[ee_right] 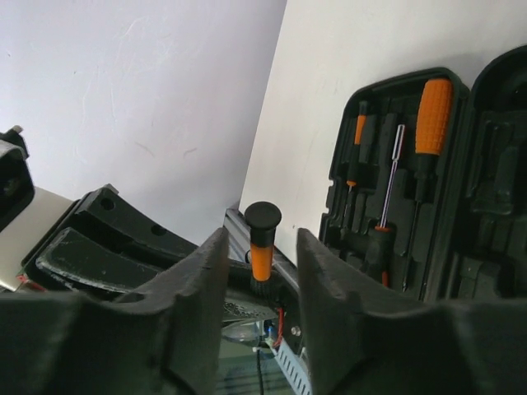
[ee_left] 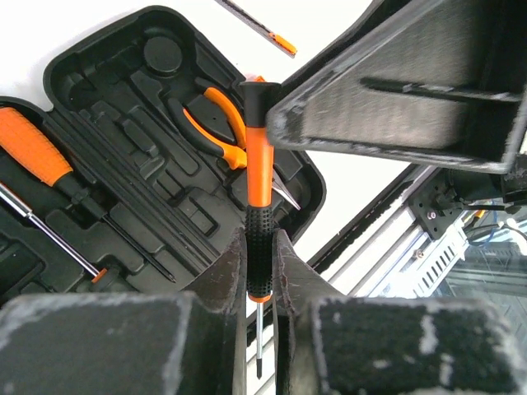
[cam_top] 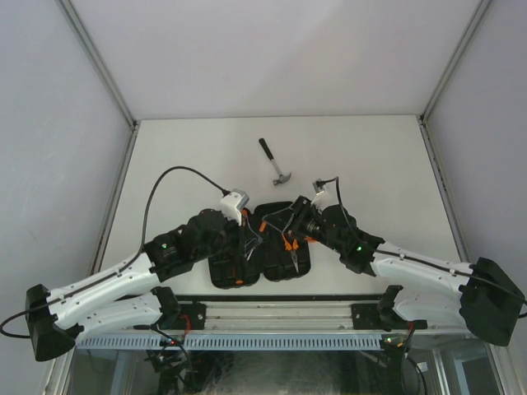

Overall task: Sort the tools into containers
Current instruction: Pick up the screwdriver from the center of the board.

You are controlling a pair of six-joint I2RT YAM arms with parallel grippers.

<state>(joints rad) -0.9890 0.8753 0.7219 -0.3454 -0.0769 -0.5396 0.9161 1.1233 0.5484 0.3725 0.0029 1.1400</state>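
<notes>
The black tool case (cam_top: 222,271) lies open at the table's near edge, also seen in the left wrist view (ee_left: 107,74). My left gripper (ee_left: 259,247) is shut on a slim black-and-orange screwdriver (ee_left: 259,173) and holds it above the case. My right gripper (ee_right: 261,247) is open, its fingers (ee_right: 329,280) on either side of that screwdriver's black cap (ee_right: 263,217), not touching it. Orange-handled pliers (ee_left: 216,123) lie in the case. The claw hammer (cam_top: 276,162) lies on the table beyond the case.
Several screwdrivers sit in the case's slots, one with a thick orange handle (ee_right: 431,115). Another slim screwdriver (ee_left: 262,26) lies on the table beside the case. The metal rail (cam_top: 280,313) runs along the near edge. Grey walls (cam_top: 74,99) close in the table.
</notes>
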